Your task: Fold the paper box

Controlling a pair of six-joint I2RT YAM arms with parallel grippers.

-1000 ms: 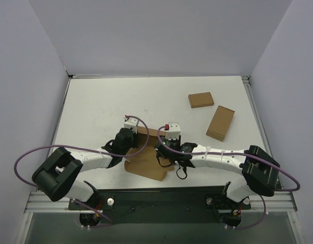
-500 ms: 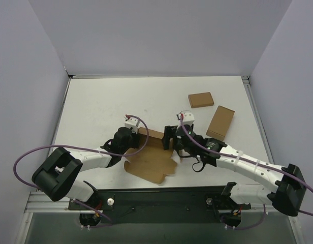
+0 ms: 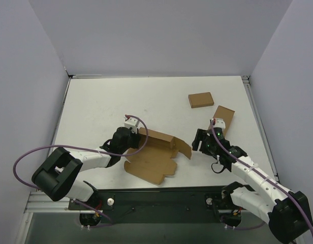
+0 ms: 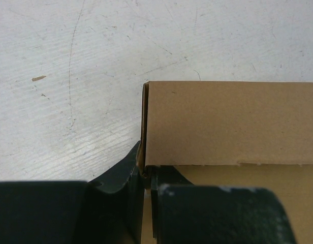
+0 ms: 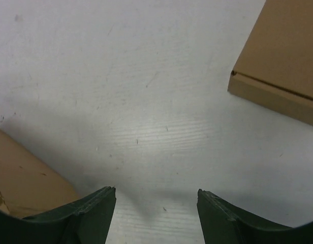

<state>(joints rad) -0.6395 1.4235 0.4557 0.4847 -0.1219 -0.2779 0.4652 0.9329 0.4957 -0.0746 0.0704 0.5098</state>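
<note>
While the left gripper [image 4: 145,170] sits nearly closed, pinching the upright wall at the left rear corner of the paper box [image 3: 154,157], the box lies near the front middle of the table [image 3: 105,107]. It is partly folded: rear wall raised, one flap sticking out to the right, base flat. The right gripper [image 5: 156,195] has its jaws wide apart, holding nothing, over bare table just right of that flap, between the paper box and a small box [image 3: 225,113] that its wrist partly covers in the top view. A second small box [image 3: 200,99] lies further back, apart from the rest.
</note>
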